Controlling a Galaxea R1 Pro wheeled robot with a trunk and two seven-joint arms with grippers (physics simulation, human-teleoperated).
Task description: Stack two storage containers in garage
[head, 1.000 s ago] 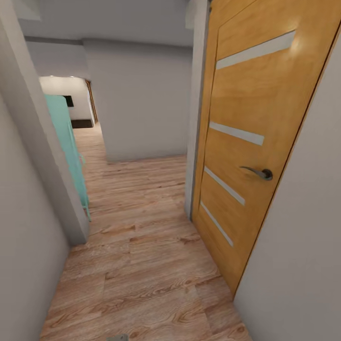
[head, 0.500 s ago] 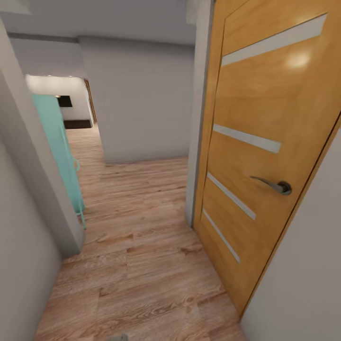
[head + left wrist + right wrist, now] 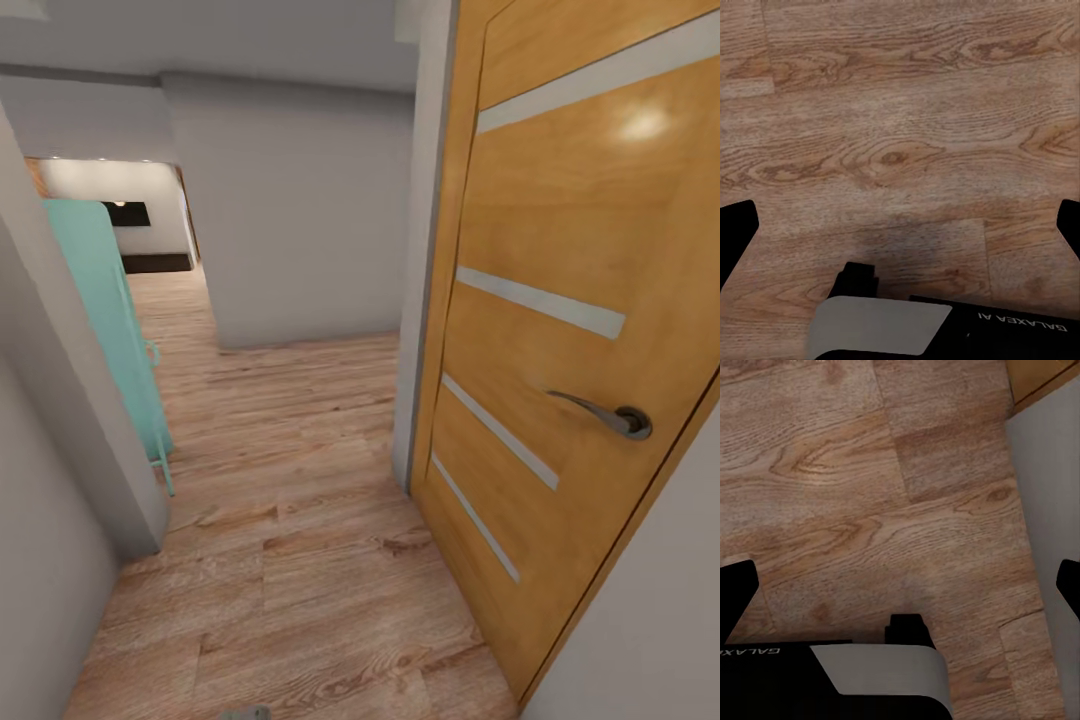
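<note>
The storage containers and the garage are out of view. I am in a hallway with a light wood-plank floor. Far down the hall an opening gives onto the living room, where a black wall TV hangs above a low dark bench. My left gripper hangs over the planks, open, with nothing between its black fingertips. Over the floor beside a white wall base, my right gripper is also open and empty.
An orange wooden door with a metal handle stands close on the right. A teal panel leans past the grey wall corner on the left. A grey wall block faces me, with passage to its left.
The whole head view has shifted: the camera moved forward along the hall. The door looms larger and the teal panel sits further left.
</note>
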